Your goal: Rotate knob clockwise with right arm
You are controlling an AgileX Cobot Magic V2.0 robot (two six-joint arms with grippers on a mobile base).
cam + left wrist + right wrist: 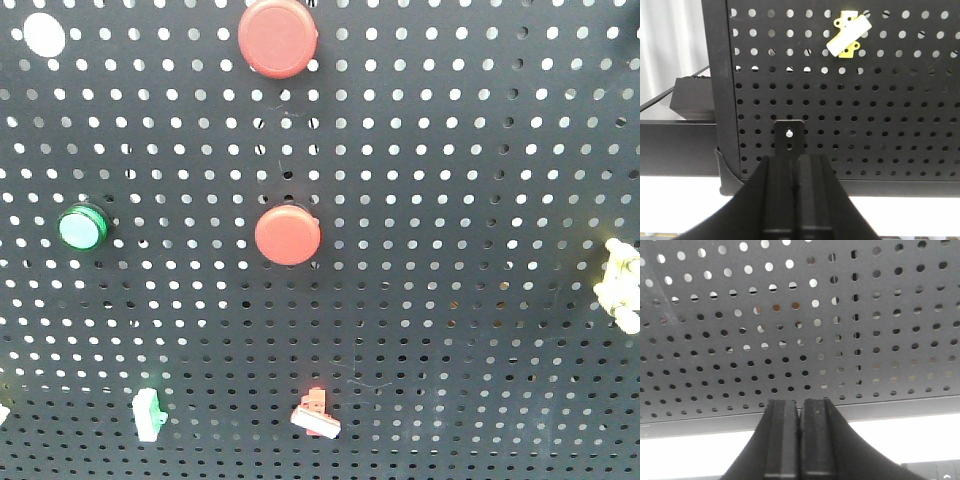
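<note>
A black pegboard fills the front view. A pale yellow knob-like fitting sits at its right edge, partly cut off. Neither gripper shows in the front view. My right gripper is shut and empty, pointing at the lower part of the pegboard, a short way off; no knob shows in the right wrist view. My left gripper is shut and empty, facing the board's lower left corner and a small black bracket with a screw.
On the board are two red round buttons, a green button, a white disc, a white switch and a red switch. A yellow-and-white switch shows in the left wrist view.
</note>
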